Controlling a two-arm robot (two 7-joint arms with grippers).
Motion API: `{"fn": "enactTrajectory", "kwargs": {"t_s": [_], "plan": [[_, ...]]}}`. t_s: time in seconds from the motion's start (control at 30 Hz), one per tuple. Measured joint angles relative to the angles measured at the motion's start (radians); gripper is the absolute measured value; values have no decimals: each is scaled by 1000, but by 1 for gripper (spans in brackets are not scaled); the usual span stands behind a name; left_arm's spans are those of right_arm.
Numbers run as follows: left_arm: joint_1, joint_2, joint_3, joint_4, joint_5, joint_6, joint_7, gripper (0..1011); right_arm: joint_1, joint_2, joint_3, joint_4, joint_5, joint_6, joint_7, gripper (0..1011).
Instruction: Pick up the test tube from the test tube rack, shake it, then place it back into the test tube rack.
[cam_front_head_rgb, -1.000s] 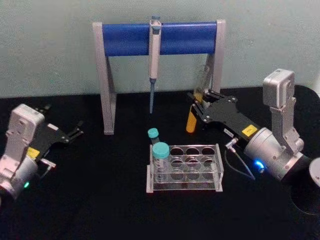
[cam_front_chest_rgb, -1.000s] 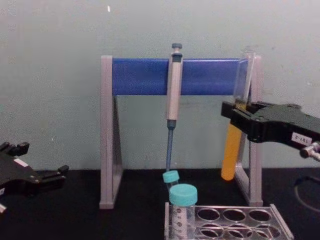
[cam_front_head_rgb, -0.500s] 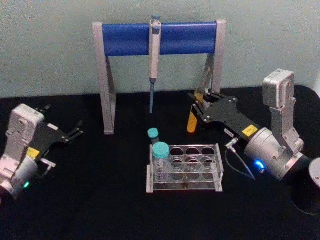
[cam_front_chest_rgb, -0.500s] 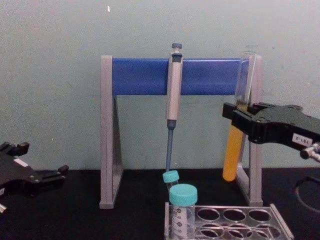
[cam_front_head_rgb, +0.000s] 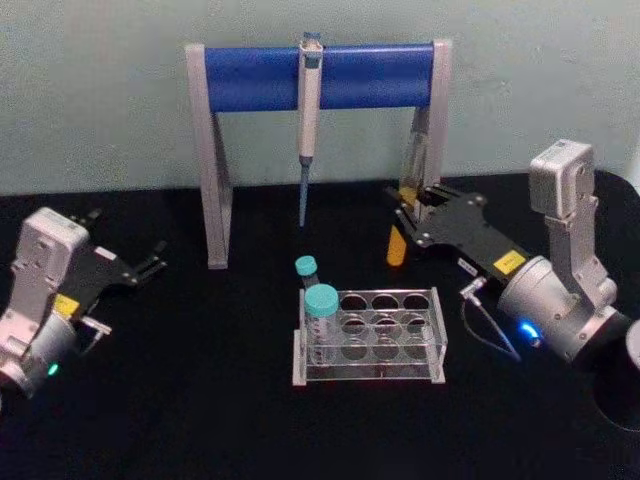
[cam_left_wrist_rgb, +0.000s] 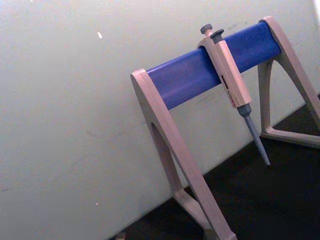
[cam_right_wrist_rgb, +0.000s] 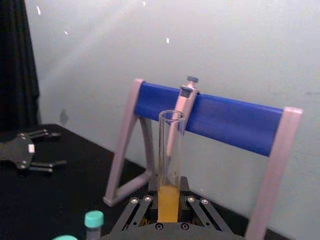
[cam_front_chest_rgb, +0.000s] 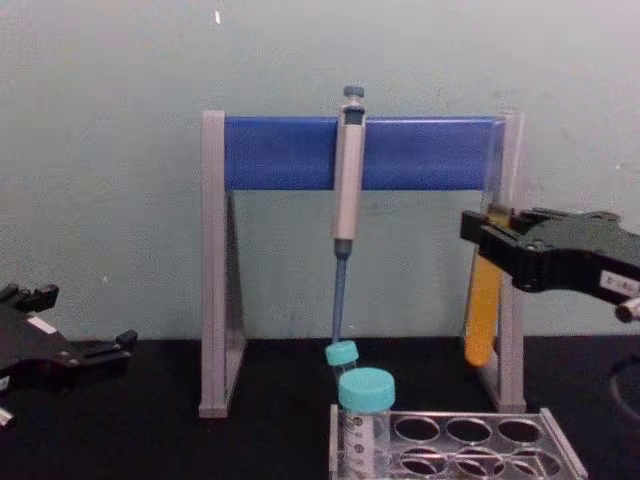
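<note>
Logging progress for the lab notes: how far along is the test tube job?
Done: the test tube is out of the test tube rack. In hand: the right gripper holds it roughly upright above the table. Left: any remaining shaking, then returning it to a rack hole. The left gripper rests far left.

Clear, glossy glass for the test tube (cam_right_wrist_rgb: 170, 150). Transparent, shiny plastic for the test tube rack (cam_front_head_rgb: 436, 330). Matt black covering on the table (cam_front_head_rgb: 200, 410), lower left of the head view. Smooth blue bar and matt grey legs on the pipette stand (cam_front_head_rgb: 255, 78).
</note>
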Motion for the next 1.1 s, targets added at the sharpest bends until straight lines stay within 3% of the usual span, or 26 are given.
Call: {"fn": "enactTrajectory", "kwargs": {"t_s": [0.3, 0.5, 0.8, 1.1], "plan": [[0, 0, 0, 0, 0, 0, 0, 1001, -64, 45, 35, -84, -12, 62, -16, 223], [0, 0, 0, 0, 0, 0, 0, 1001, -103, 71, 44, -139, 12, 100, 6, 223], [0, 0, 0, 0, 0, 0, 0, 1001, -81, 70, -11, -137, 69, 122, 73, 223], [0, 0, 0, 0, 0, 0, 0, 1001, -8, 25, -54, -55, 78, 61, 72, 223]]}}
